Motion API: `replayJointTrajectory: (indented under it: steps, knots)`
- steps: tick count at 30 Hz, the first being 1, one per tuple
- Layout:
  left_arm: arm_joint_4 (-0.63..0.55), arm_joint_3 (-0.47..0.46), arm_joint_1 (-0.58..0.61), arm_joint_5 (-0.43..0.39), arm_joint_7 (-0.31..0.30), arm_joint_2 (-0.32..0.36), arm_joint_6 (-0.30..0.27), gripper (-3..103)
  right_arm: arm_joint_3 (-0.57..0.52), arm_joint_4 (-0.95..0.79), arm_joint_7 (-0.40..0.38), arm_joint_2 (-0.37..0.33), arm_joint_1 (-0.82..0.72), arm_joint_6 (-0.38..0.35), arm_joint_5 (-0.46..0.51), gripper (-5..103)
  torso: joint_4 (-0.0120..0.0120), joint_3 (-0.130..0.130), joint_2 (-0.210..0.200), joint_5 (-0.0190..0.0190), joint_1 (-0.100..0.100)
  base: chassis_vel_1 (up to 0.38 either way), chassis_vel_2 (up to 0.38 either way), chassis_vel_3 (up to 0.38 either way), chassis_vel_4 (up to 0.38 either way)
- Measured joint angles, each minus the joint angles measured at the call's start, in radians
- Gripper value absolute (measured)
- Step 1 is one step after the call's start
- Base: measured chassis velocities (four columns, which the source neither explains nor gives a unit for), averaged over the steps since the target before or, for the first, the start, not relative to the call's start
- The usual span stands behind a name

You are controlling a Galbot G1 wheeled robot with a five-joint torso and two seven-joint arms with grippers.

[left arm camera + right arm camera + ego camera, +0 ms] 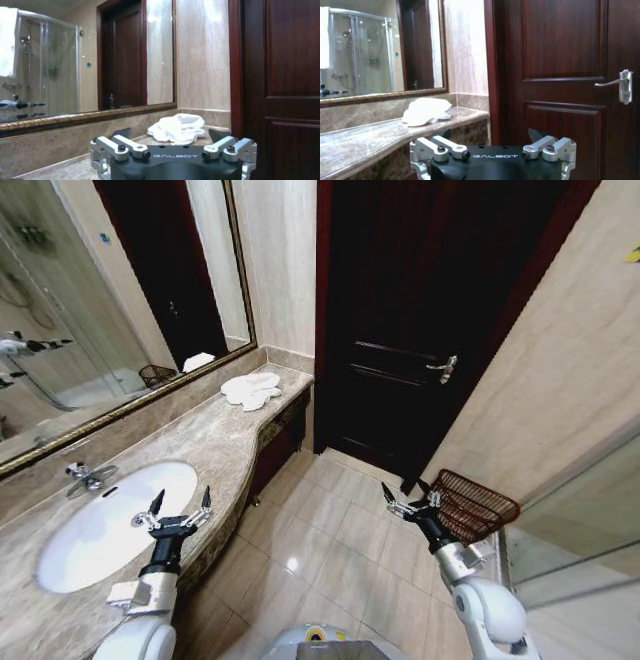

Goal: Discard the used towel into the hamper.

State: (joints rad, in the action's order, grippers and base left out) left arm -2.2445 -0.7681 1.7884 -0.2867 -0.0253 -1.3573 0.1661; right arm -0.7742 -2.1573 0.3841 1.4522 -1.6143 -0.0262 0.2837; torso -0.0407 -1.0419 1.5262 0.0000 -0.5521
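Two tool mounts (175, 157) (492, 157) marked "GALBOT", fingers spread.

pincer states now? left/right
Left pincer: open, empty, over the counter edge by the sink.
Right pincer: open, empty, beside the hamper.

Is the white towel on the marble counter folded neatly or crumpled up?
Crumpled. The white towel lies in a loose, bunched heap at the far end of the marble counter, beside the mirror; no flat folded edges show.
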Motion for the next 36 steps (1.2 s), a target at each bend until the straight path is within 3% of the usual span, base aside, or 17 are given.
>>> replayJointTrajectory:
  steps: [36]
  knots:
    - [-0.012,0.001,0.002,0.011,0.002,0.001,0.001,100,0.001,0.01,0.002,0.004,-0.008,0.021,-0.003,100,0.0001,0.0,0.0,0.0002,0.0,-0.105,0.105,0.103,-0.111]
